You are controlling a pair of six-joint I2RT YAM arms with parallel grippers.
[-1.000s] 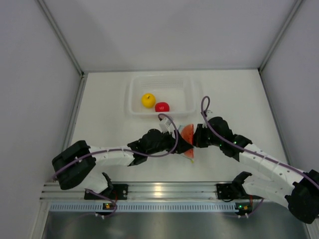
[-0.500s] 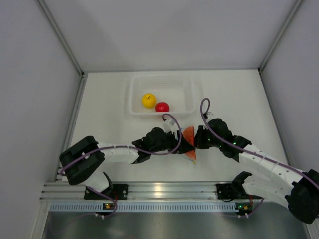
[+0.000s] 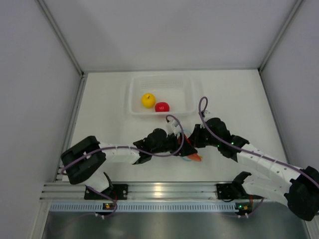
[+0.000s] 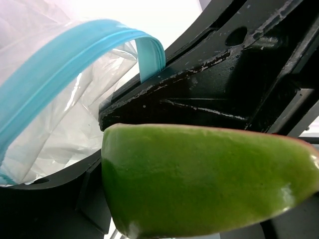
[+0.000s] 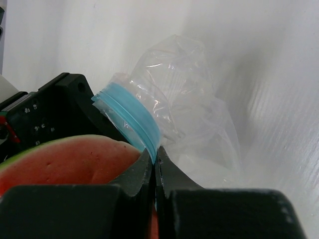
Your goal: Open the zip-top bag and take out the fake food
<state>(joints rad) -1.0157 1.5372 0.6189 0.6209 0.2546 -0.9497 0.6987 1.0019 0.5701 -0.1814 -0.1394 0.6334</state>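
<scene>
My right gripper (image 5: 156, 159) is shut on the light blue zip strip (image 5: 132, 117) of the clear zip-top bag (image 5: 189, 114), whose mouth gapes open. A fake food wedge with green skin (image 4: 209, 179) and red-orange flesh (image 5: 70, 162) fills the left wrist view; my left gripper (image 3: 182, 145) is shut on it just outside the bag's mouth. From above, the wedge (image 3: 193, 156) pokes out below the two grippers, which meet at mid-table. A yellow round fruit (image 3: 148, 100) and a red round fruit (image 3: 162, 106) lie in the clear tray (image 3: 192, 94).
The rigid clear tray stands behind the grippers, toward the far wall. White walls close the table on three sides. The rail with both arm bases (image 3: 154, 191) runs along the near edge.
The wedge has shifted from between the two grippers toward the near edge and tilted, carried by the left gripper. The right gripper kept its pinch on the zip strip and barely moved.
</scene>
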